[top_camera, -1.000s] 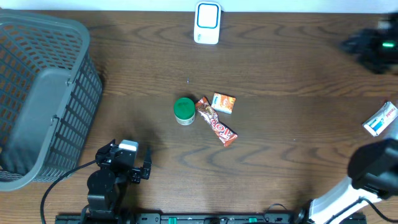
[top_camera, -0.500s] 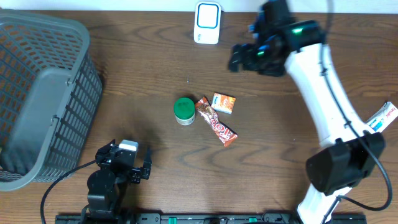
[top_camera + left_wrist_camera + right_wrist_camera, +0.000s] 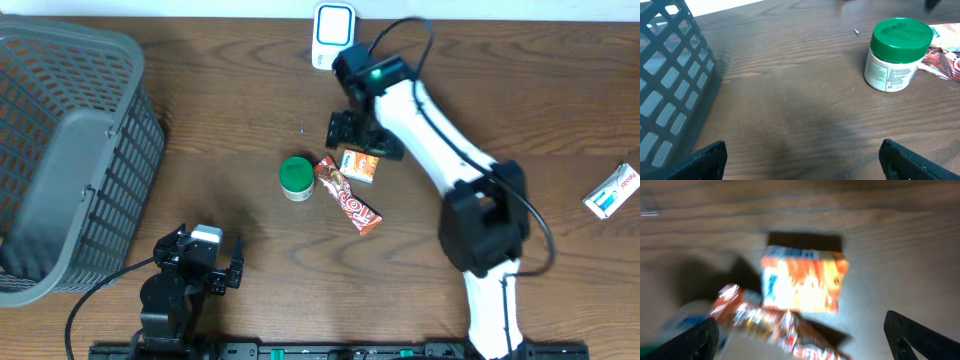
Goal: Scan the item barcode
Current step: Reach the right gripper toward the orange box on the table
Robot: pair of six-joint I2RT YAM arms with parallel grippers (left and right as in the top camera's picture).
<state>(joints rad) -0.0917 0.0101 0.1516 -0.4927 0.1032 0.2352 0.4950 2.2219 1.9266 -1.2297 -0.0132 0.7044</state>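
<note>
Over the middle of the dark wooden surface [image 3: 480, 100], the right jaws stand wide open above the small orange cardboard box [image 3: 362, 166], which lies flat beside a red snack-bar wrapper [image 3: 350, 208]. Nothing is gripped yet. Picking up, carrying to the white scanner [image 3: 333, 37] and scanning all seem to remain. Left jaws rest wide and empty.

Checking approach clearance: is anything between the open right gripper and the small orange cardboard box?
Nothing visible does. The right gripper hangs open above the small orange cardboard box; the red foil candy bar lies beside it, not over it.
</note>
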